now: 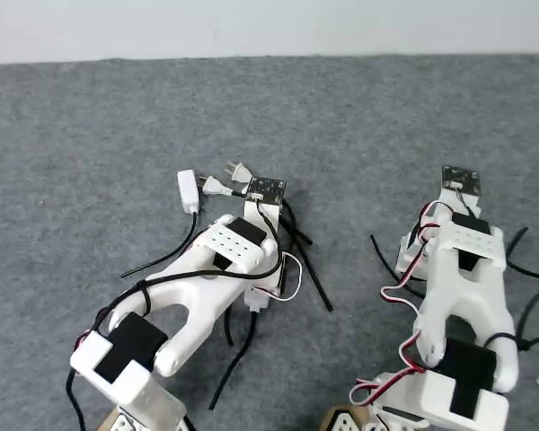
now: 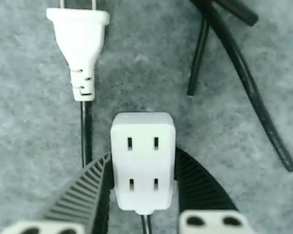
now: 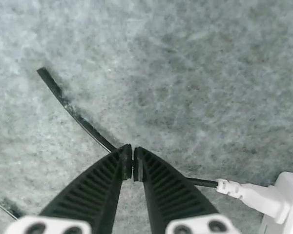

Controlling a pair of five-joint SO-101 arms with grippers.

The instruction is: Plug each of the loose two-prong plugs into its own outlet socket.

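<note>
Left arm (image 1: 207, 287) lies stretched low over the grey mat (image 1: 386, 117), forearm angled toward the middle of the table, wrist dipped over a tangle of cords. The left gripper (image 2: 142, 161) has the white socket block (image 2: 142, 146) pinched between its two ribbed black fingers (image 2: 90, 190). The jaws are parted just as wide as the block and press on both its sides. Count the openings: two pairs of slots, one pair above the other, four dark slits in all, facing the wrist camera.

Just beside the block one white two-prong plug (image 2: 79, 44) lies flat on the mat, prongs pointing away from the gripper. Its black cord (image 2: 86, 131) runs back alongside the block. Several loose black cables (image 2: 254, 102) cross the mat on the block's other side.

From above, two plugs lie close together ahead of the left wrist, a first plug (image 1: 214, 186) and a second plug (image 1: 238, 171). Which of them the wrist camera sees, I cannot tell. Next to them sits one white oblong piece (image 1: 189, 190) on a black lead.

Over to the right arm (image 1: 463, 287), folded back on its own side, well apart from the plugs, wrist aimed down at the mat. The right gripper (image 3: 133, 163) is closed to a hairline gap with nothing between the tips. A thin black cable (image 3: 78, 114) passes on the mat behind them, and one white moulded connector (image 3: 254, 195) lies off to the side.
</note>
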